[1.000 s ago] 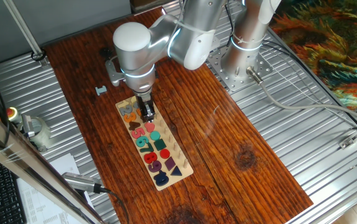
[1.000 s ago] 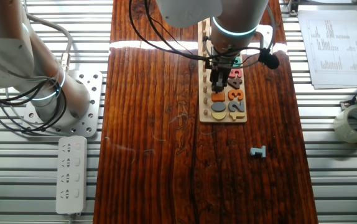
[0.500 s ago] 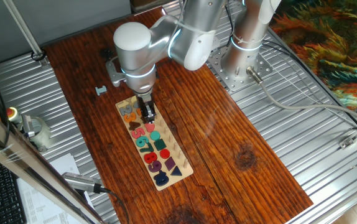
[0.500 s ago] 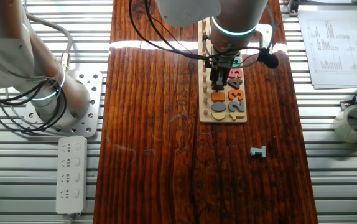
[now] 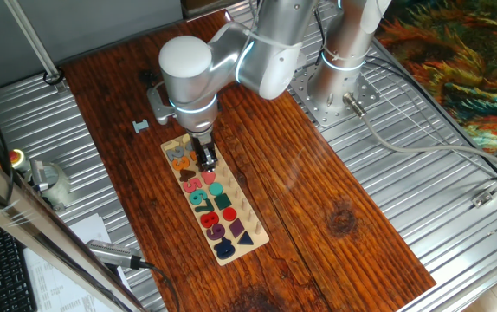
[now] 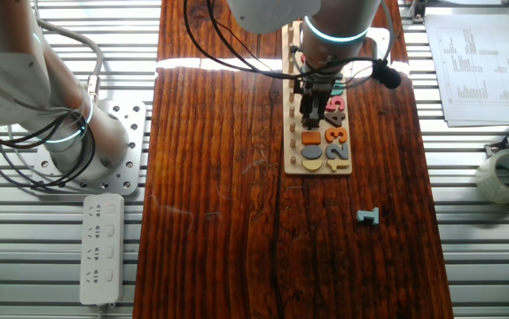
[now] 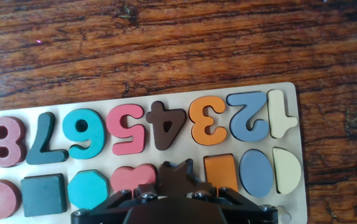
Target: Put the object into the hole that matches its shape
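Observation:
The long pale puzzle board (image 5: 257, 232) (image 6: 293, 167) (image 7: 290, 124) lies on the dark wooden table. My gripper (image 5: 205, 159) (image 6: 309, 113) (image 7: 176, 186) stands upright over the board's shape row, between the pink heart (image 7: 130, 180) and the orange rectangle (image 7: 220, 172). In the hand view the object (image 7: 176, 174) shows as a shadowed, star-pointed outline right at my fingertips, which are shut on it. The hole lies under the object and my fingers, so it is hidden in every view. I cannot tell whether the object is seated in it.
Coloured numbers fill the board's other row, among them an orange 3 (image 7: 208, 119) and a brown 4 (image 7: 165, 124). A grey-blue bracket piece (image 5: 139, 126) (image 6: 368, 216) lies loose on the table. A tape roll (image 6: 508, 174) and papers (image 6: 478, 66) lie off the wood.
The arm has shifted very slightly, staying level, while the gripper stays over the same spot of the board. Nothing else has moved.

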`<state>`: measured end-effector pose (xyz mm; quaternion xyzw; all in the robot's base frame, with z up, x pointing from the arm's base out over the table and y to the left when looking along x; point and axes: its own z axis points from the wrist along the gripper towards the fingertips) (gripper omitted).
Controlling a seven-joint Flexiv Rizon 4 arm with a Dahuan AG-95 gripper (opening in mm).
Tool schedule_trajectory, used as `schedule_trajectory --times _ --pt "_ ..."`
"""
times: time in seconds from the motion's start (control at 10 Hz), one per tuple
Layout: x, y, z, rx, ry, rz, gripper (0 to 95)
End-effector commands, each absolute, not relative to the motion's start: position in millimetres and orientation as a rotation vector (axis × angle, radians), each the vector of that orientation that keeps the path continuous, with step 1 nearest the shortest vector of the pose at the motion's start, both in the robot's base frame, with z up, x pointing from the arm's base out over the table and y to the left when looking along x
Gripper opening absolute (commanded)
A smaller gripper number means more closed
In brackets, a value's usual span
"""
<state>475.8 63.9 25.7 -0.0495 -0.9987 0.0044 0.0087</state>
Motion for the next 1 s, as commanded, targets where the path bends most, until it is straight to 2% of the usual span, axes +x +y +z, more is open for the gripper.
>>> schedule_trajectory --times 0.1,1.0 --pt "475.6 62.7 27.0 -0.158 -3.116 0.027 0.0" --pt "476.7 56.8 22.1 -0.141 -3.096 0.033 0.0"
